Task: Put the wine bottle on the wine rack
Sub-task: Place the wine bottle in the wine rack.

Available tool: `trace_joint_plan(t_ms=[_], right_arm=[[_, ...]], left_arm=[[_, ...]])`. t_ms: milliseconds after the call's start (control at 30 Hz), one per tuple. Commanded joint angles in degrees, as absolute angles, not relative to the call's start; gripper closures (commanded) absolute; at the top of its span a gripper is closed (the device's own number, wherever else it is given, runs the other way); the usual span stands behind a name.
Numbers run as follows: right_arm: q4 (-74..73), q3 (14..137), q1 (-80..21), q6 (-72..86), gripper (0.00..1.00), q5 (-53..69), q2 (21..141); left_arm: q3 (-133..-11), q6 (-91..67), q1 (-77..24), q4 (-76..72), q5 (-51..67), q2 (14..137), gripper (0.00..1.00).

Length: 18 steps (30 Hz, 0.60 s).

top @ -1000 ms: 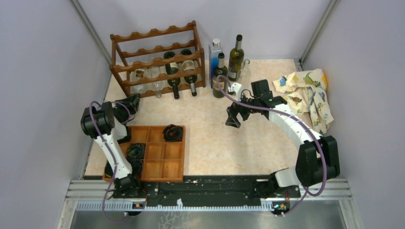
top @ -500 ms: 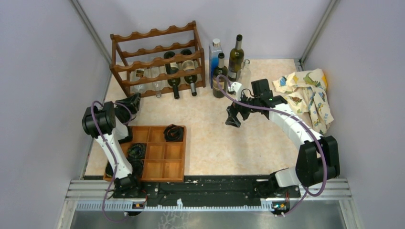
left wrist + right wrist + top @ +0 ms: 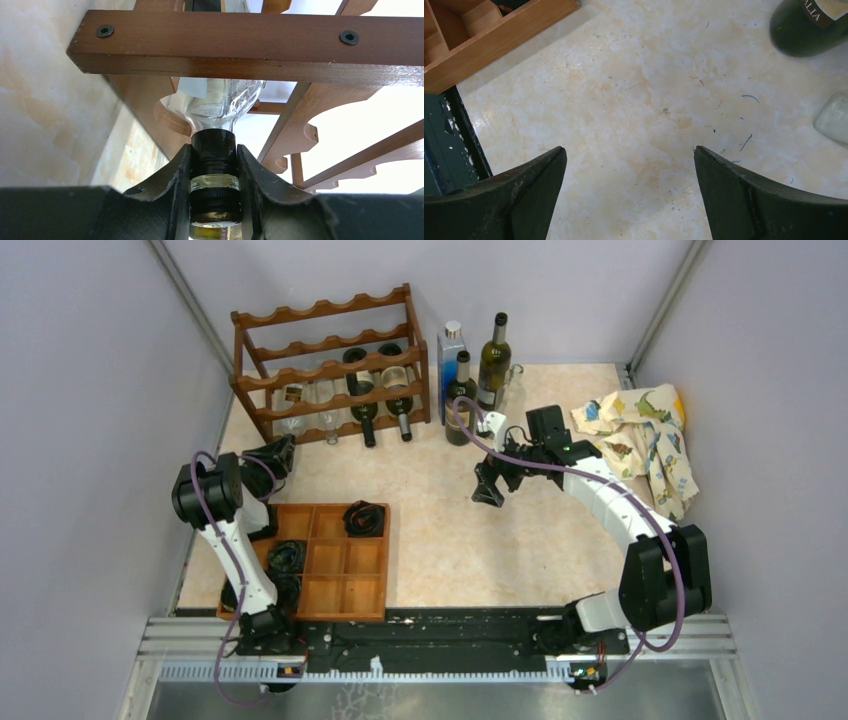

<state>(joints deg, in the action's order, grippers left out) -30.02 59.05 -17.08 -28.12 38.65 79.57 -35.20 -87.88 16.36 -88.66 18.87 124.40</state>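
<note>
While the left jaws are pinched on the black-capped neck of the clear wine bottle (image 3: 214, 145), its body is seen lying under a rail in a lower tier of the wine rack (image 3: 240, 42), at 11 o'clock on the desk (image 3: 634, 100). The right jaws are spread wide over the desk, with a green bottle (image 3: 809, 25) at 1 o'clock.
</note>
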Motion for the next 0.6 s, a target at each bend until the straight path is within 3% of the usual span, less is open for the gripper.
trace_joint_plan(t_ms=[0, 567], right_arm=[[-28.76, 60.77, -16.76, -28.98, 0.04, 39.47, 77.9], [-28.93, 60.54, -16.78, -29.12, 0.04, 39.38, 77.5]], left_arm=[[-35.9, -88.98, 14.87, -102.72, 19.13, 126.59, 1.0], [-39.66, -87.43, 15.03, -102.75, 19.35, 124.81, 1.0]])
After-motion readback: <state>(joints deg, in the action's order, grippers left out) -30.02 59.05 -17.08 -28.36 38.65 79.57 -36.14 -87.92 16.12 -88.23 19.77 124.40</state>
